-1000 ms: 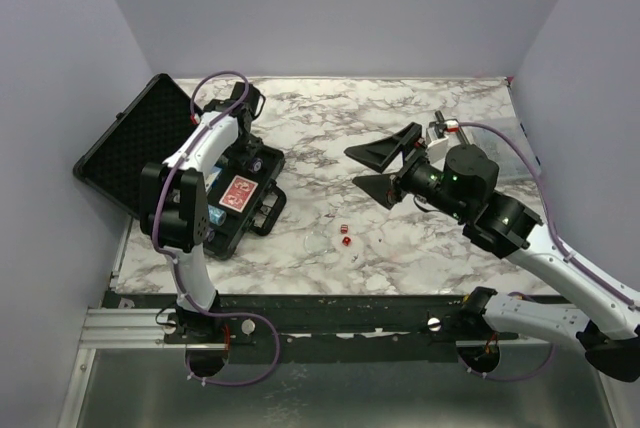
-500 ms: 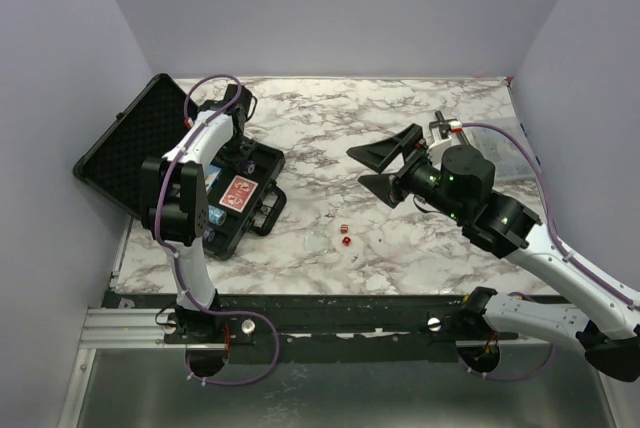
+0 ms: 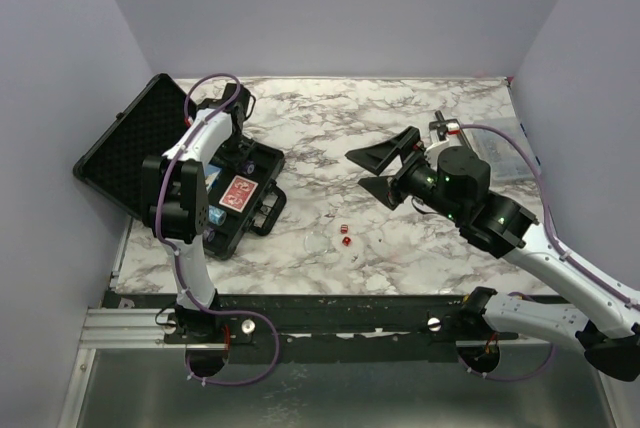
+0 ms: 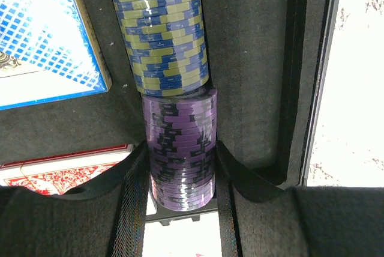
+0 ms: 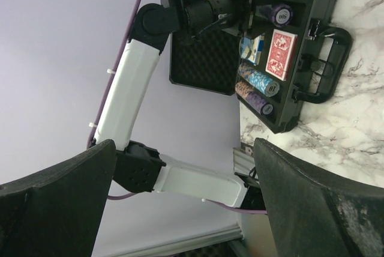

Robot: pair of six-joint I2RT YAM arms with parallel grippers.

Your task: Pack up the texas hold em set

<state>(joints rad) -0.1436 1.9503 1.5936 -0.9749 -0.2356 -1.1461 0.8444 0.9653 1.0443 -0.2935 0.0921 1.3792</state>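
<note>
My left claw [image 4: 180, 155] is down inside the black rectangular hard case with the bumpy foam lid [image 3: 130, 151], which lies open at the left of the marble worktop [image 3: 330, 128]. The claw is closed across the purple-and-black striped stack of poker chips [image 4: 180, 122], one finger on each side of the roll. That stack lies on its side in the case's channel, end to end with a blue-and-yellow chip stack [image 4: 162, 29]. A blue-backed card deck [image 4: 42, 35] and a red-backed card deck [image 4: 60, 178] sit just beside them.

I judge the chips hard and fairly weighty, but the roll is only loose discs with slick faces. It will shear or fan out, so I'd hold it across the middle.

My right claw [image 3: 383, 170] hangs wide open and empty above the worktop. Two tiny red dice [image 3: 345, 234] lie on the marble near the case, light and prone to skitter. I'd pinch them across flat faces.
</note>
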